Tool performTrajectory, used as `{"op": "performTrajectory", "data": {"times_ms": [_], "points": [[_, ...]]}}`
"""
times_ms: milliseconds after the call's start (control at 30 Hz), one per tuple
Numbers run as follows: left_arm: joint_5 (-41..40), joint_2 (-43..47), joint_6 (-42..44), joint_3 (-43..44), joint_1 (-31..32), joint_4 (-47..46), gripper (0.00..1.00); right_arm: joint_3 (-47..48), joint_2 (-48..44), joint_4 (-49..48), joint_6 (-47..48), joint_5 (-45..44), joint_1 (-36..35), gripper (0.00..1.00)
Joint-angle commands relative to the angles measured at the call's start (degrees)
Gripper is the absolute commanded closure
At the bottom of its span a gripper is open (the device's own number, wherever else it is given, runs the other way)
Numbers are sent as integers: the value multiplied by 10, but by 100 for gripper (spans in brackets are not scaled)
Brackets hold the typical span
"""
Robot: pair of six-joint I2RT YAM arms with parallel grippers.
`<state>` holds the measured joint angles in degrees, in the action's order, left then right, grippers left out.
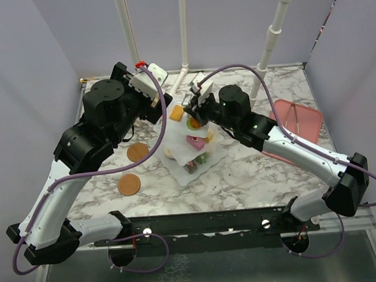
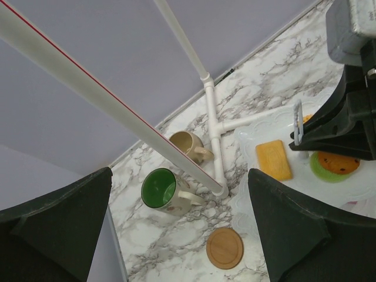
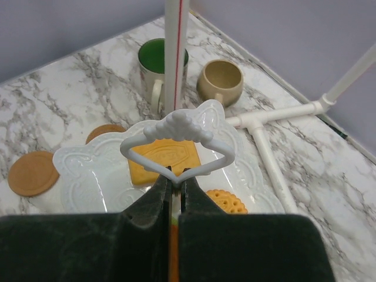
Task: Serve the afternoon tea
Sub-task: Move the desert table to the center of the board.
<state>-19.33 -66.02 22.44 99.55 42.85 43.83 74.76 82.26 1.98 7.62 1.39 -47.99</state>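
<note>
R gripper (image 3: 175, 182) pinched tight on the loop handle (image 3: 176, 126) atop the tiered stand (image 1: 191, 147), mid-table nr the far edge; L gripper (image 2: 176, 229) hangs wide open, empty, above the green-lined mug (image 2: 161, 189). Looks like the grab-the-stand step; next prob needs a slow, level lift so the pastries (image 1: 194, 141) don't slide

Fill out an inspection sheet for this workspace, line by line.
Surface: white marble-pattern table.
Job's things: tiered stand at centre with toy pastries; yellow biscuit and cookie on its top plate; green-lined mug and beige mug upright side by side at the far edge; two coasters left of the stand, bare.
Clutter: pink tray at the right edge.
End effectors: left end effector open, empty, facing the mugs; right end effector shut on the stand's handle.
Cables: purple cable along each arm; the left one passes close to the stand.
Surroundings: white pipe frame, plain walls.
</note>
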Motion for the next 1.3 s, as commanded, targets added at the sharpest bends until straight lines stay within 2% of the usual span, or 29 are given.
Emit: {"op": "performTrajectory", "data": {"times_ms": [0, 267, 467, 633, 767, 867, 933, 1067, 1267], "points": [[3, 1, 2, 0, -2, -3, 1, -8, -49, 7, 28, -49, 23, 100], [9, -1, 4, 0, -2, -2, 1, -12, -78, 60, 35, -57, 61, 99], [10, -2, 0, -8, -2, 1, 1, -42, -94, 57, 31, -60, 75, 100], [4, -5, -2, -26, -3, 8, 1, -28, -80, 61, 22, -83, 77, 99], [2, -3, 0, -49, -7, 15, 1, -10, -70, 65, 8, -57, 77, 73], [3, -8, -6, -53, -15, 27, 1, 1, -64, 69, -6, -46, 77, 45], [14, -12, -13, -49, -27, 34, 1, 5, -69, 68, -15, -38, 77, 35], [28, -14, -21, -44, -60, 36, 1, 3, -105, 67, -33, -41, 71, 26], [94, -20, -26, -62, -170, 34, 1, 30, -123, 99, -25, -101, -21, 24]]}}
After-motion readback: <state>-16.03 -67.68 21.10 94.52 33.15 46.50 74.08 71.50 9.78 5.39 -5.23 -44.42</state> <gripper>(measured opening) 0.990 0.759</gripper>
